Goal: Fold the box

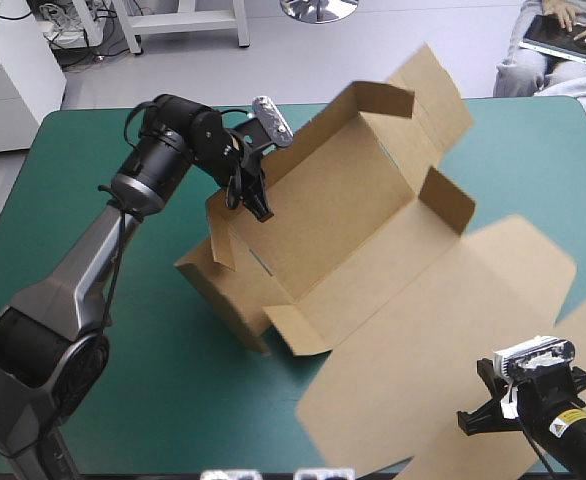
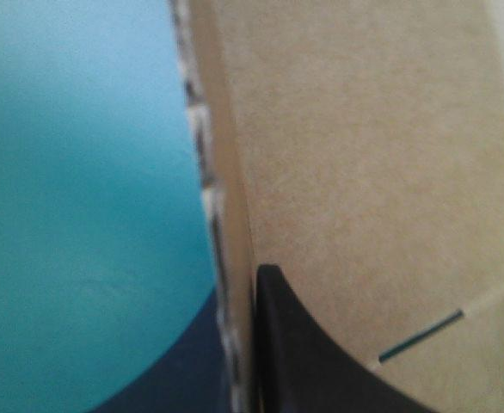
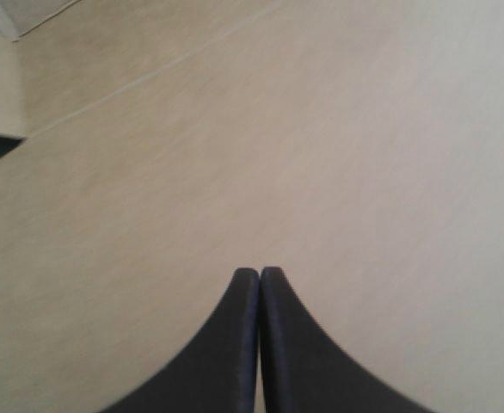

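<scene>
The brown box [image 1: 343,200] stands mid-table as an open tray with its long walls raised, tilted up at its left end. Its lid [image 1: 443,330] lies flat toward the front right. My left gripper [image 1: 256,203] is shut on the box's far long wall, near its left end. In the left wrist view the board's edge [image 2: 226,224] runs between its fingers, with one black finger [image 2: 321,361] on the inner face. My right gripper [image 1: 513,388] is at the front right over the lid. In the right wrist view, the right gripper [image 3: 259,277] has its fingers shut in a point, the lid [image 3: 321,129] filling the view ahead.
Bare teal-green cover [image 1: 123,300] shows left of the box and along the far edge. The lid reaches close to the table's front edge. Two loose end flaps [image 1: 443,195] stand up at the box's right end.
</scene>
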